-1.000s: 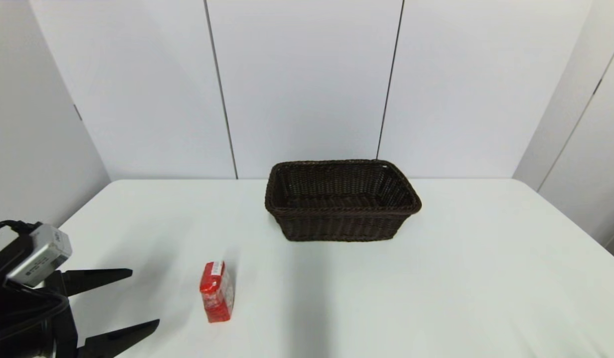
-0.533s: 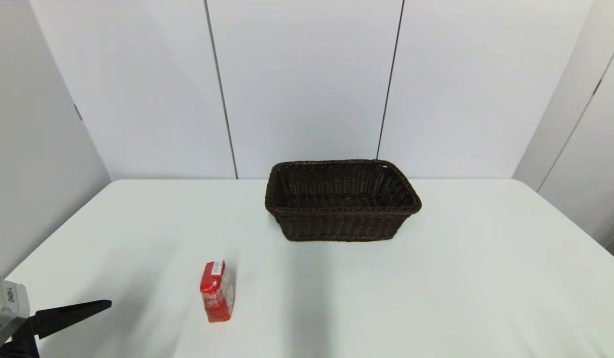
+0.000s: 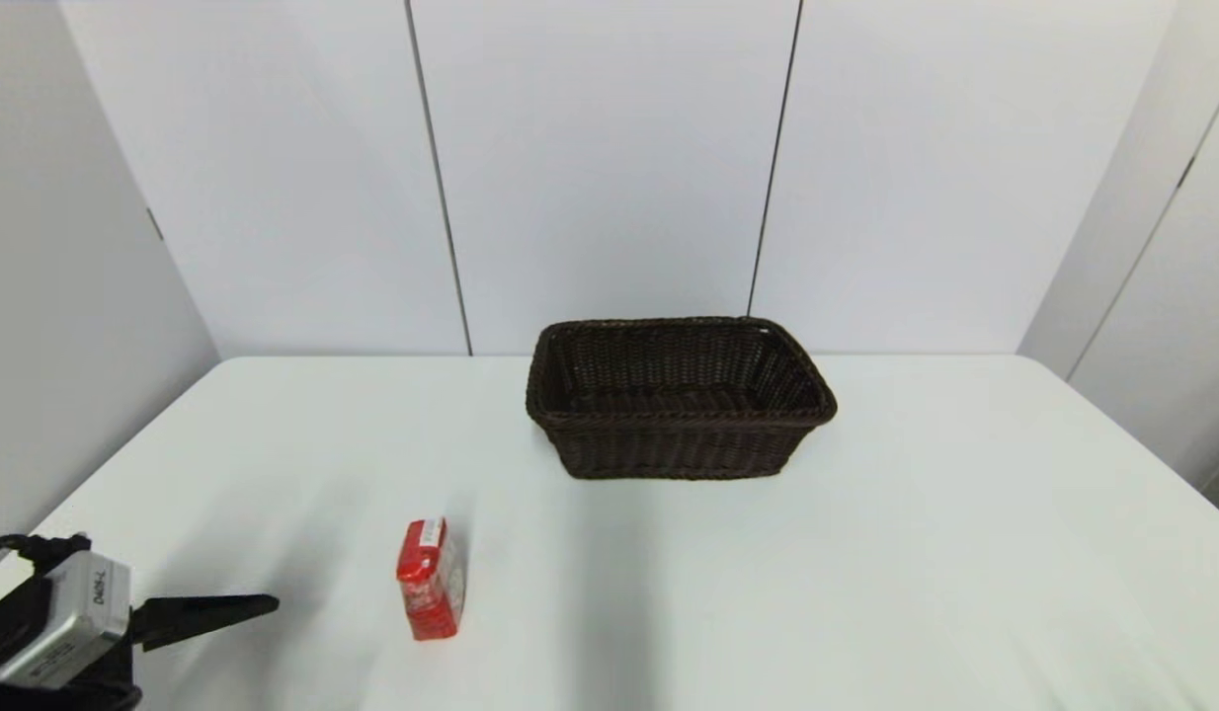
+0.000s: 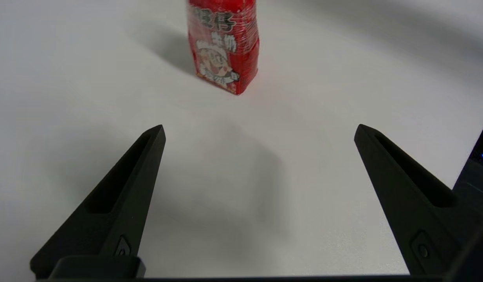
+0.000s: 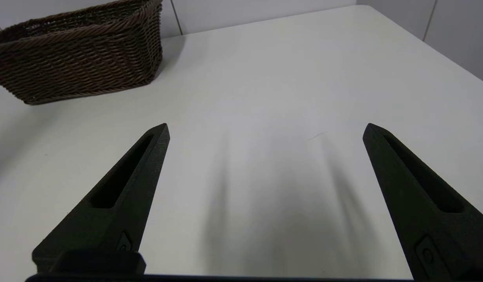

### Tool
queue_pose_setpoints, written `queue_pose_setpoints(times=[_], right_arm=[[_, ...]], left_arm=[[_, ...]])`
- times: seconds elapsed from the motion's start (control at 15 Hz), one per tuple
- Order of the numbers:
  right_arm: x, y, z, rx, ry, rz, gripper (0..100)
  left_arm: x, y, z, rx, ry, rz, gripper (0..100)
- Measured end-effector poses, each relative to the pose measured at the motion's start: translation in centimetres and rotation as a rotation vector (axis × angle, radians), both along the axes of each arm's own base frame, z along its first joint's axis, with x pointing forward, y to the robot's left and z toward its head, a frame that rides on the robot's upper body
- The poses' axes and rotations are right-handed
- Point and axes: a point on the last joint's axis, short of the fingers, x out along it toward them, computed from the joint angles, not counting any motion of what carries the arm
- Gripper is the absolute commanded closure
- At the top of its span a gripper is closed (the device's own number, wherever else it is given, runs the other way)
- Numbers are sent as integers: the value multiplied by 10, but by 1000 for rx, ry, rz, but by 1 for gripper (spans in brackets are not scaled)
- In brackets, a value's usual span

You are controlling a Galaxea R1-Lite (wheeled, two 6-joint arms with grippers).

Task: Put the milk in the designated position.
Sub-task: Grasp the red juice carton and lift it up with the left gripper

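Since half a second ago the left claw (image 4: pixel 259 129) has slid back toward the milk carton (image 3: pixel 431 580), fingers spread wide and holding nothing, low at the tabletop's (image 3: pixel 916 553) near left corner. The carton stands upright and unmoved, near the front edge, well apart from the wicker basket (image 3: pixel 677 397). Its red side shows a cartoon face and whitish characters I cannot read. The right claw (image 5: pixel 265 127) hovers spread above bare tabletop.

Standing behind the white table (image 3: pixel 945 553): pale grey wall panels (image 3: pixel 609 168), split by two thin dark vertical seams. Angling in at left and right, further panels closing off the space. Spreading evenly from above, soft light, casting faint grey shadows across the tabletop. Rounding off at the far corners, the table's edge.
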Motion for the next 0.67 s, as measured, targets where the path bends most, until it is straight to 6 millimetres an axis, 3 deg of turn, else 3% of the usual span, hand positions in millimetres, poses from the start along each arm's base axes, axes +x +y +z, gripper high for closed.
queue_pose_setpoints(times=[0.4,0.67], right_arm=[[0,0,0,0,0,0,0],[0,0,0,1,0,0,0]], left_arm=[[51,-21,-1,14,95,-197,0],[74,-42,0,58,195,-104,0]])
